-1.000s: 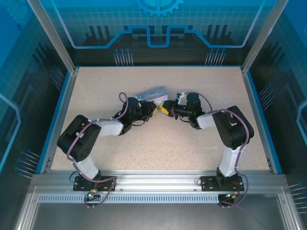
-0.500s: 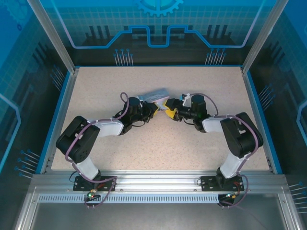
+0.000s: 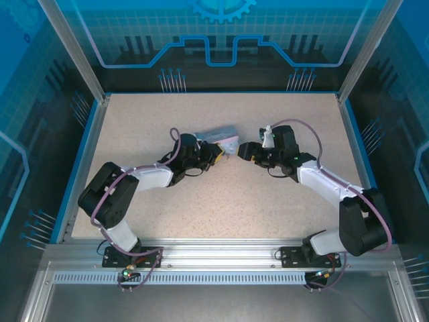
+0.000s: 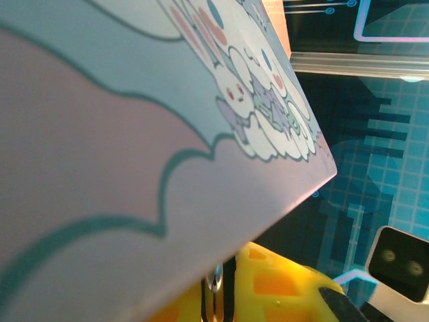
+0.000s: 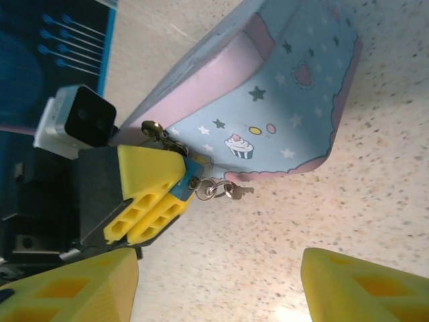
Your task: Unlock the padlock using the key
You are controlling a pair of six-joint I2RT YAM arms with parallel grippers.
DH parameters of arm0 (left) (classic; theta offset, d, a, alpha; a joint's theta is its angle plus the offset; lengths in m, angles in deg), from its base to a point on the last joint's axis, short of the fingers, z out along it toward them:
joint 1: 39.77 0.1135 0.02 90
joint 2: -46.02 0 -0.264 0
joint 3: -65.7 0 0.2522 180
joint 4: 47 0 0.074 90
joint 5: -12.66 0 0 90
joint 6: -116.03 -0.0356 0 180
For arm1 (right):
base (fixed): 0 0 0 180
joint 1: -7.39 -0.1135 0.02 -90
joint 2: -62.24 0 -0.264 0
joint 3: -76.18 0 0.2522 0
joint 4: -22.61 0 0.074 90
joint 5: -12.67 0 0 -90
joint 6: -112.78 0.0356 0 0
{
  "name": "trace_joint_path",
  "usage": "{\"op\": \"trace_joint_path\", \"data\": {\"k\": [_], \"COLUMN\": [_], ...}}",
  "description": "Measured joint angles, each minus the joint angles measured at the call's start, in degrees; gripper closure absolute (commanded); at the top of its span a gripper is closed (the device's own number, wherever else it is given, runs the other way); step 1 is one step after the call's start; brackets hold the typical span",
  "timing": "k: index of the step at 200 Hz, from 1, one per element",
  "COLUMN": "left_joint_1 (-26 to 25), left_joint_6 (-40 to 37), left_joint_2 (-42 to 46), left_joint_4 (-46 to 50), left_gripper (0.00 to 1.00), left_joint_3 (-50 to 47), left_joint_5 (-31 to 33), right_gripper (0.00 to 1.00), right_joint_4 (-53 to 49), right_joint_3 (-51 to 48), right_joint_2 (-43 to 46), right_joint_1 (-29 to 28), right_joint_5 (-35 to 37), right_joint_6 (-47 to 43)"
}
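Beside the tin's [image 5: 288, 100] scalloped lower edge, the key [image 5: 240, 192] hangs free well above the worktop [image 5: 375, 188]. Its long axis runs along that edge and its tip points away from the left hand [image 5: 182, 188]. It hangs on a small ring [image 5: 209, 190] that meets a blue tab [image 5: 179, 188] at the left hand's fingertips. That hand is clenched and lies against the tin. The padlock [image 5: 153, 127] shows as a small brass piece at the tin's rim, over the hand's upper finger; I cannot tell which way it points. The right hand [image 5: 220, 265] is released, its fingers spread wide, facing the tin with nothing between them. The tin's pale blue face carries stars, a heart and a cupcake, and its other face has cartoon bunnies.
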Motion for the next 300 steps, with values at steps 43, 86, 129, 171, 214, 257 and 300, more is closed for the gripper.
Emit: {"op": "trace_joint_path", "data": {"k": [43,86,129,171,214,257,300], "left_joint_1": [0.07,0.26,0.35,0.37,0.37,0.37,0.37], "left_joint_6": [-1.05,-2.16,-2.58,-2.58,-2.58,-2.58,-2.58], "left_joint_2": [0.02,0.20,0.24,0.26,0.24,0.24,0.24], "left_joint_4": [2.80,5.25,6.75,7.41,7.85,8.28,8.33], "left_gripper": [1.00,1.00,1.00,1.00,1.00,1.00,1.00], "left_joint_3": [1.29,1.99,2.54,3.08,3.39,3.76,3.89], "left_joint_5": [-1.44,-2.34,-2.97,-3.45,-3.85,-3.89,-4.35], "right_gripper": [0.45,0.55,0.54,0.52,0.51,0.52,0.54], "right_joint_4": [-11.93,-15.69,-16.11,-13.53,-12.48,-12.09,-11.41], "right_joint_3": [7.63,10.54,10.64,10.64,10.64,11.50,13.16], "right_joint_2": [-0.57,-4.31,-5.95,-7.10,-9.68,-11.41,-13.51], "right_joint_1": [-7.50,-11.78,-14.12,-15.30,-15.89,-15.96,-15.96], "right_joint_5": [12.48,21.14,26.58,27.41,27.39,27.45,27.87], "right_joint_6": [-15.32,-24.61,-31.58,-36.11,-38.66,-40.33,-41.24]}}
